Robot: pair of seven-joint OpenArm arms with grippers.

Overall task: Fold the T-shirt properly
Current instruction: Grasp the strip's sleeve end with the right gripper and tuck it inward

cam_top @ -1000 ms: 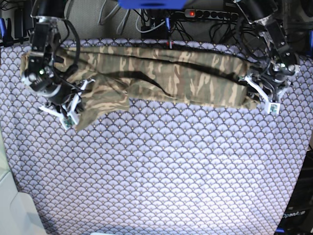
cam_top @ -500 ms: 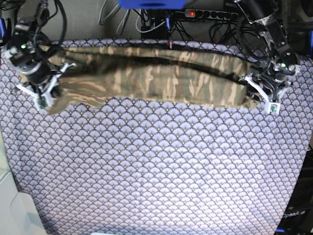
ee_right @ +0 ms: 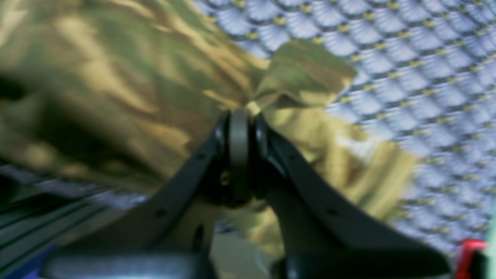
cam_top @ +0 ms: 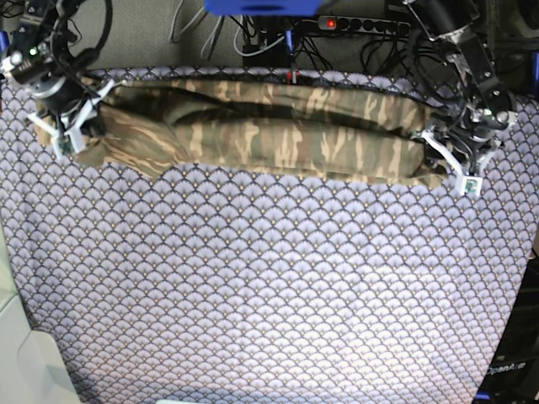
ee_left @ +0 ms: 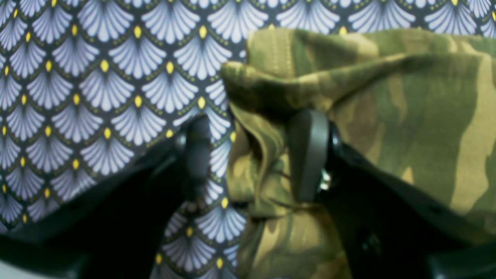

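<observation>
Across the far part of the tablecloth (cam_top: 269, 286) the T-shirt (cam_top: 278, 135) lay as a long, narrow band running left to right, already doubled over on itself along its length. It seemed to be held at its left end so that the fold would lie flat and straight before any crosswise folding.

At the scene's left end, the right gripper (ee_right: 240, 116) had its jaws pressed together on a bunched corner of the camouflage cloth, which spread away to the left and beyond the tips, with a loose flap hanging to the right. At the scene's right end, the left gripper (ee_left: 252, 155) stood with its jaws apart. One finger (ee_left: 308, 155) rested against the cloth, the other finger (ee_left: 197, 155) sat over bare tablecloth, and a crumpled edge of the shirt stood between them, unpinched. Most of the shirt lay to the right of that gripper in its wrist view.
</observation>
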